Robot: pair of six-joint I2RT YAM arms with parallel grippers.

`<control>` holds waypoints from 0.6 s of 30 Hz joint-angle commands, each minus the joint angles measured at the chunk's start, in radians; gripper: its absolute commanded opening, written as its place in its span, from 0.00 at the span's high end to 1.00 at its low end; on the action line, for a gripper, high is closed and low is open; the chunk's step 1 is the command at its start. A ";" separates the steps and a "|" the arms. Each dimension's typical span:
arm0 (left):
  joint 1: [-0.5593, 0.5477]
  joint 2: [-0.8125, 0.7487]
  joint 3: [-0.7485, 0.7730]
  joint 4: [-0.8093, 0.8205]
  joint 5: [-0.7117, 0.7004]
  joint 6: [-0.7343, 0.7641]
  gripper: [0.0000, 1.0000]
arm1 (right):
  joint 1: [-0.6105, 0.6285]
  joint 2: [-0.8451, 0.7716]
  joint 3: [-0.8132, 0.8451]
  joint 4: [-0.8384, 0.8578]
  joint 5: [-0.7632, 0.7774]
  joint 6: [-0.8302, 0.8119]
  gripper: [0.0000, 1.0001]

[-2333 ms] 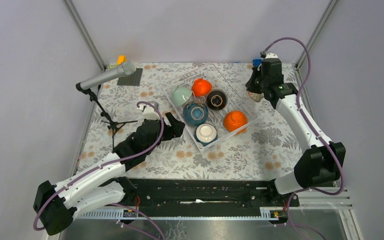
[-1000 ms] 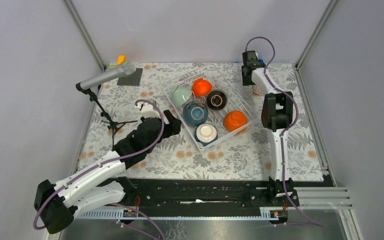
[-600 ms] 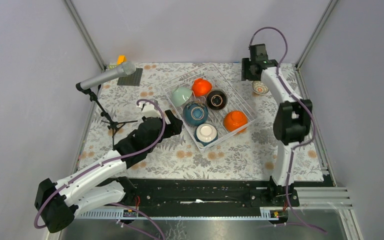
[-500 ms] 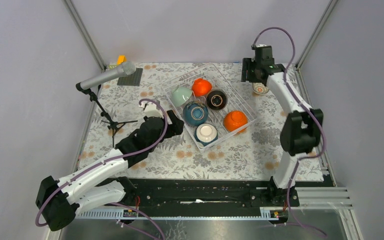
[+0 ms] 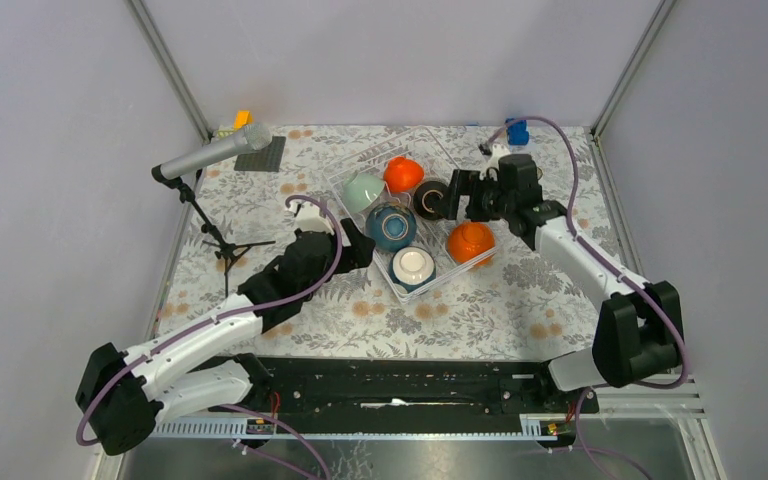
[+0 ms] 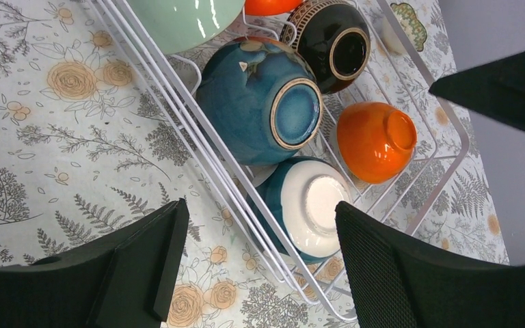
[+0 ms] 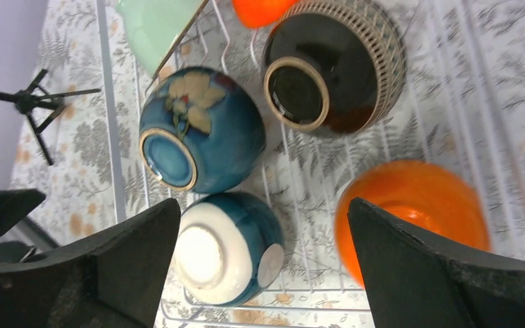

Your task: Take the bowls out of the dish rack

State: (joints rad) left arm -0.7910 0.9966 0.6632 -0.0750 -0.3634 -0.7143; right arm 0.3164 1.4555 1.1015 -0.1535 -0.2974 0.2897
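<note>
The white wire dish rack [image 5: 372, 158] stands mid-table. In it lie several bowls: mint green [image 5: 363, 190], orange [image 5: 403, 174], dark brown [image 5: 430, 198], teal blue [image 5: 391, 226], cream-white [image 5: 412, 266] and a second orange one [image 5: 470, 242]. My left gripper [image 5: 352, 245] hovers open at the rack's near-left rim, above the cream-white bowl [image 6: 314, 205]. My right gripper [image 5: 457, 195] is open over the rack's right half, with the dark brown bowl and the orange bowl [image 7: 410, 205] below its jaws. A small patterned bowl [image 6: 403, 20] sits on the cloth beyond the rack.
A microphone [image 5: 210, 155] on a tripod stand [image 5: 228, 245] occupies the left of the table. A dark grey baseplate [image 5: 262, 155] and a yellow block [image 5: 243, 118] lie at the back left. A blue block [image 5: 517, 130] sits at the back right.
My right arm has left the small patterned bowl at the back right, swung down over the rack and opened its jaws wide. My left gripper has crept closer to the rack.
</note>
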 commanded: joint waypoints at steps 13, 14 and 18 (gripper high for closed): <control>0.004 -0.050 -0.059 0.078 0.046 -0.030 0.16 | 0.022 -0.079 -0.388 0.670 0.121 0.451 0.00; 0.004 -0.056 -0.058 0.077 0.047 -0.031 0.16 | 0.022 -0.063 -0.389 0.688 0.126 0.449 0.00; 0.004 -0.078 -0.060 0.047 0.040 -0.027 0.16 | 0.023 0.008 -0.347 0.705 0.138 0.410 0.00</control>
State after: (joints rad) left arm -0.7910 0.9569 0.6048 -0.0517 -0.3252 -0.7353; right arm 0.3275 1.4147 0.7155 0.4206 -0.2131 0.6907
